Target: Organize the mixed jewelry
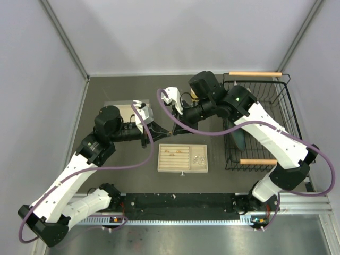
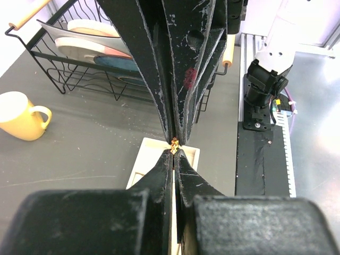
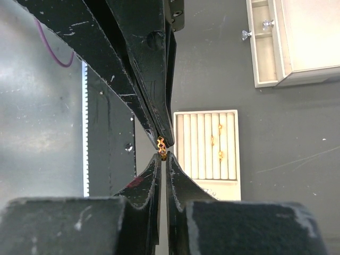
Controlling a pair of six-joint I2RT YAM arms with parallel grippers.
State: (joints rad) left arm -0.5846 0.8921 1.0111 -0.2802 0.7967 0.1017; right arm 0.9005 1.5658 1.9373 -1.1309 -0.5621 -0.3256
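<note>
The tray (image 1: pixel 183 166) is lying on the tabletop (image 1: pixel 218 180) near the front, rings (image 3: pixel 220 141) sitting in its slots. Another ring (image 2: pixel 174 144) is hanging seemingly above its back edge, pinched between the left fingers (image 2: pixel 159 178) and right fingers (image 3: pixel 180 180). The basket (image 1: pixel 265 90) is standing right of it, the mug (image 2: pixel 21 114) farther behind, the drawer box (image 3: pixel 308 37) back left.

Left hand (image 2: pixel 173 154) and right hand (image 3: pixel 163 158), both pinched closed, meet tip to tip.
</note>
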